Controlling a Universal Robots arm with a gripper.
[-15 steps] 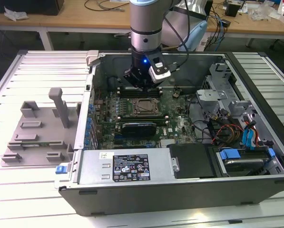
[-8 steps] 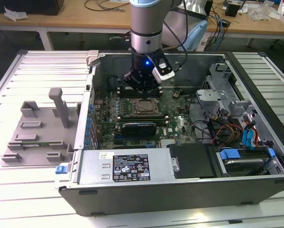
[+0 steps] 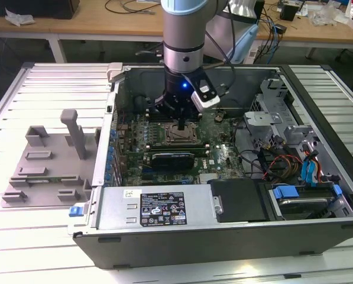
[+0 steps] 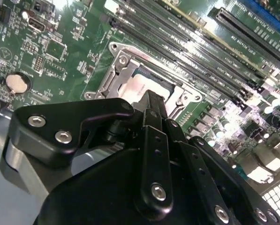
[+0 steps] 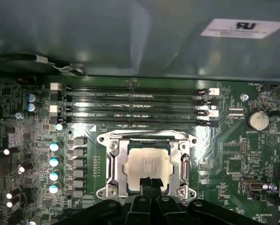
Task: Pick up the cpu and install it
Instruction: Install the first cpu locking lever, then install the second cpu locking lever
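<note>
The cpu (image 5: 147, 161), a flat silver-grey square, lies flat in the metal-framed socket (image 5: 112, 166) on the green motherboard (image 5: 233, 159). In the second wrist view the cpu (image 4: 139, 86) shows just beyond the black fingertips (image 4: 151, 101). My gripper (image 5: 150, 182) is shut, its two black fingertips pressed together at the edge of the cpu, resting on or just above it; I cannot tell which. From the exterior view, the gripper (image 3: 181, 124) reaches straight down into the open computer case (image 3: 235, 236) over the socket (image 3: 179, 137).
Black memory slots (image 5: 135, 105) run beside the socket, with a row of capacitors (image 5: 54, 161) and a coin battery (image 5: 257, 119) nearby. A grey plastic fixture (image 3: 46, 165) sits on the slatted table at the exterior view's left. Drive bays and cables (image 3: 300, 171) fill the case's right.
</note>
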